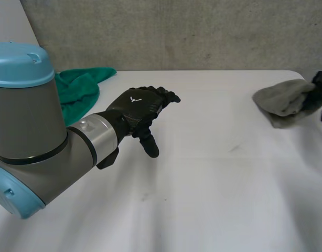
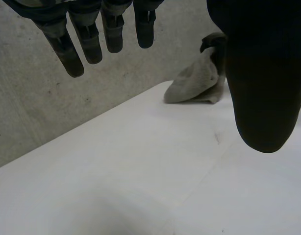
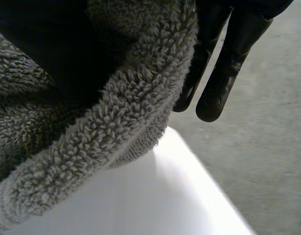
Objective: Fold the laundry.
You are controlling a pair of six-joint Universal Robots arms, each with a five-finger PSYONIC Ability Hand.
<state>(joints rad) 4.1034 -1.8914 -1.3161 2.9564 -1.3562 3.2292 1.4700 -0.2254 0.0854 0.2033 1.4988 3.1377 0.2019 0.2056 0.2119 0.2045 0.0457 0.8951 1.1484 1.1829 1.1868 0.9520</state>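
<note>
Grey towel (image 1: 284,100) sits bunched at the far right edge of the white table (image 1: 213,184), close to the back corner, with the right hand (image 1: 321,86) on its outer end. In the right wrist view the thick terry loops of the grey towel (image 3: 116,122) roll over the dark palm in a fat fold, gathered up and gripped there, while two fingers (image 3: 224,83) reach straight past the fold's edge without touching it. The left wrist view shows the same grey towel (image 2: 194,83) as a crumpled lump whose lower edge looks to meet the table, with the right hand (image 2: 216,49) dark at its upper end.

The left hand (image 1: 137,107) hangs above the middle of the table, well apart from the grey towel, at the end of the left arm (image 1: 35,136), which crosses the near left of the head view. Its fingers (image 2: 79,44) are loosely extended and spread from the thumb (image 2: 265,88), and it has hold of nothing; bare table lies under the palm.

A green towel (image 1: 77,89) lies heaped at the back left of the table, behind the left arm and touched by neither hand. A rough concrete wall (image 1: 176,31) runs behind the table's far edge
</note>
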